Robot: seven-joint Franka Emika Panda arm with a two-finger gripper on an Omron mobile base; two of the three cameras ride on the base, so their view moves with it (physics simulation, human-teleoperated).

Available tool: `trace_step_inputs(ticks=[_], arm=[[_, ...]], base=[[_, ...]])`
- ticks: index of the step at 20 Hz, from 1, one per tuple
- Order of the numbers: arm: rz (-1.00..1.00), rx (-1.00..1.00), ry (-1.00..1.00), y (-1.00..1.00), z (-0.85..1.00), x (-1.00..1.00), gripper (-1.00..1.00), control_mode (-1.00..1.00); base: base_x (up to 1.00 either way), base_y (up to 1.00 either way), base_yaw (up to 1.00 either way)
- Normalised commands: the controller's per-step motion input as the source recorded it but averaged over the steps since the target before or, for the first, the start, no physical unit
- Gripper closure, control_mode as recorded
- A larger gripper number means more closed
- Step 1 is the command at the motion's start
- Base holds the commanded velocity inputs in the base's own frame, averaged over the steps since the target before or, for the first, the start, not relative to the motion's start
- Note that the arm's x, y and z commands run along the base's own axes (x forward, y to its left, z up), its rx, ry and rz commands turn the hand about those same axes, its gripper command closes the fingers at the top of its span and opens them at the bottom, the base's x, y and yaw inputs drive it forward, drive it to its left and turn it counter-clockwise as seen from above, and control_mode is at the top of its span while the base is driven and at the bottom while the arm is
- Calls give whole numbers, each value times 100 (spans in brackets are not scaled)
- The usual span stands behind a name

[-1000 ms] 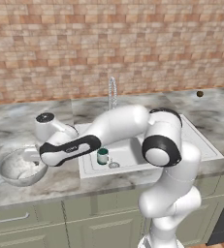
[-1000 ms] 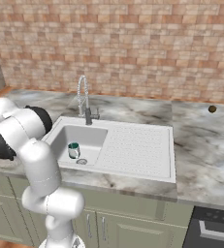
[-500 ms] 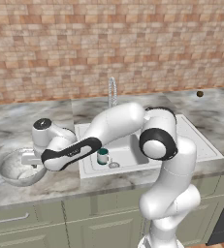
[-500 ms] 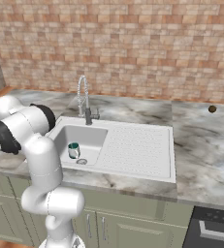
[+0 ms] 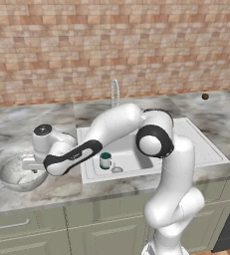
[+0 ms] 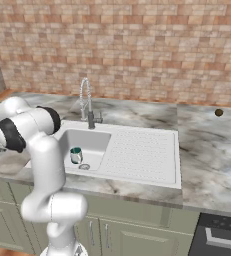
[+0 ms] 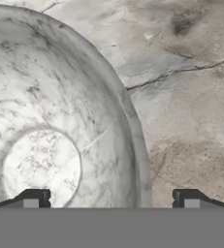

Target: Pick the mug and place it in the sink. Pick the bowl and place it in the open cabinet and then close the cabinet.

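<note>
On the far left of the desk point(image 5: 47, 191) sits the marbled bowl point(image 5: 19, 173), upright, its open mouth facing up. The claw point(image 5: 31, 163) hangs right over the bowl's near-right rim, fingers spread as wide as they go and gripping nothing. In the hand view one fingertip point(image 7: 33, 197) sits over the bowl's inner wall and the other fingertip point(image 7: 188, 197) over bare marble outside it, so the rim runs between them.

That straddle is the thing to keep. To do the pick well, I would judge the claw should drop straight down until the rim is well seated between the fingers, then close squarely on the wall. The bowl is wide and deep, so a one-sided rim pinch will likely let it tilt on lifting; a firm, deep bite and a slow, level lift should limit that. Coming down off-line could push the rim and slide the bowl along the desk.

Further right, the sink point(image 5: 196, 144) already holds the dark green mug point(image 5: 105, 160), standing upright in the basin beside the drain, with the coiled faucet point(image 6: 85, 102) behind it. That half of the job looks done; the bowl has yet to go to the cabinet.

At the far right a small dark ball point(image 6: 218, 113) rests on the desk, well apart from everything.
</note>
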Motion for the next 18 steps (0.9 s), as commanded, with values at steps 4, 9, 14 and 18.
trace_step_inputs(ticks=[4,9,14,18], arm=[[0,0,0,20,-15,2,100,-100],[0,0,0,0,-6,-1,100,-100],[-3,7,10,0,0,-13,100,-100],[-25,10,31,-40,9,-18,100,-100]], base=[[0,0,0],[0,0,0],[0,0,0],[0,0,0]])
